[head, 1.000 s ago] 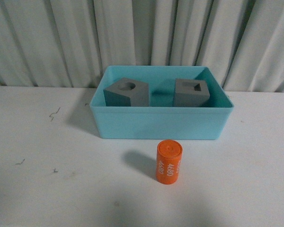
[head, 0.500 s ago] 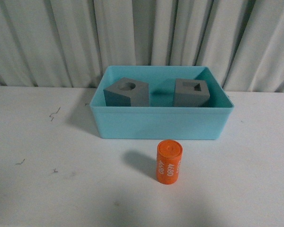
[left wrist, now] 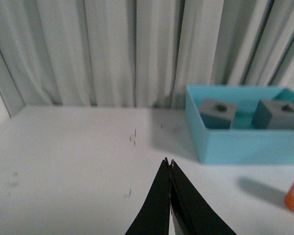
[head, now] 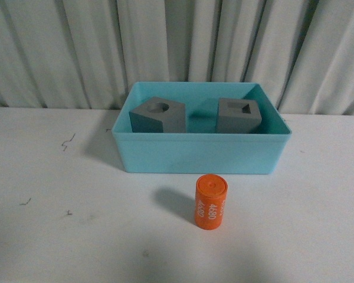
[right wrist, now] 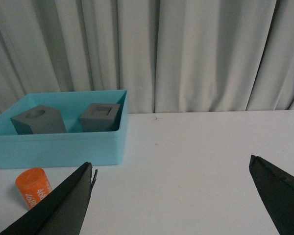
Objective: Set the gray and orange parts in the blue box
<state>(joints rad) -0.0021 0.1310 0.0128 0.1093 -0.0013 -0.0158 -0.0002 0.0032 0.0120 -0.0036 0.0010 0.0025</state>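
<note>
Gray round-hole cube [head: 157,115], other cube [head: 238,115] inside blue box [head: 194,154]; orange cylinder [head: 210,202] upright on surface [head: 76,236]. Left gripper [left wrist: 170,164] clenched, right gripper [right wrist: 172,164] released.

Blue box [head: 200,154]: smooth plastic, slight sheen. Round-hole gray cube [head: 158,119] and slotted gray cube [head: 238,118]: matt, plastic-looking. Orange cylinder [head: 210,204]: smooth, faintly glossy, white print. Desk [head: 76,236]: white, matt, small dark scuffs. Curtain [head: 76,53]: pale pleated cloth.
</note>
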